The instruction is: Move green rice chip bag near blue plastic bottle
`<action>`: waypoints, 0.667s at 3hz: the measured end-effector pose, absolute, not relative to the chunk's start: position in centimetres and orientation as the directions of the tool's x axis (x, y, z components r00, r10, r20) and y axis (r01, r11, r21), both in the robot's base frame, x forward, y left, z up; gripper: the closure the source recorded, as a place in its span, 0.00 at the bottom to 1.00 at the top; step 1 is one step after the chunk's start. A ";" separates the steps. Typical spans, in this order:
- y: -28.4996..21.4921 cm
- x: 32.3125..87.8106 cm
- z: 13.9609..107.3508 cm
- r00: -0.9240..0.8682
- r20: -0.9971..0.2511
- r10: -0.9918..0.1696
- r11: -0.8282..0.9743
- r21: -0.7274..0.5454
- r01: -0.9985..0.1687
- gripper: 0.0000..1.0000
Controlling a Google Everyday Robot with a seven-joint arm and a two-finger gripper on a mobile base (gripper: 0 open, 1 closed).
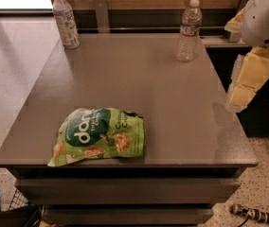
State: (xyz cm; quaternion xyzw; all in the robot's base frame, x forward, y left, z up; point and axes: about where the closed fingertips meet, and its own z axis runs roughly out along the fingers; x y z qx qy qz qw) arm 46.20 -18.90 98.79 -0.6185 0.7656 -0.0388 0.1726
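The green rice chip bag [99, 137] lies at the lower left of the table [172, 103], well apart from the blue plastic bottle [66, 20] standing at its upper-left corner. The gripper [242, 91] hangs at the frame's right edge; it is spread wide open

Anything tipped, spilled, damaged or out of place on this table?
Nothing stands out. The green rice chip bag lies flat at the front-left of the table. The blue plastic bottle and the clear bottle stand upright at the back. The pincer hangs by the table's right edge.
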 end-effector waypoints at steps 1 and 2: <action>-15.4 49.0 97.6 -0.175 -0.159 -0.972 0.209 -0.236 -0.949 0.00; -12.0 49.5 96.8 -0.189 -0.133 -0.973 0.215 -0.220 -0.951 0.00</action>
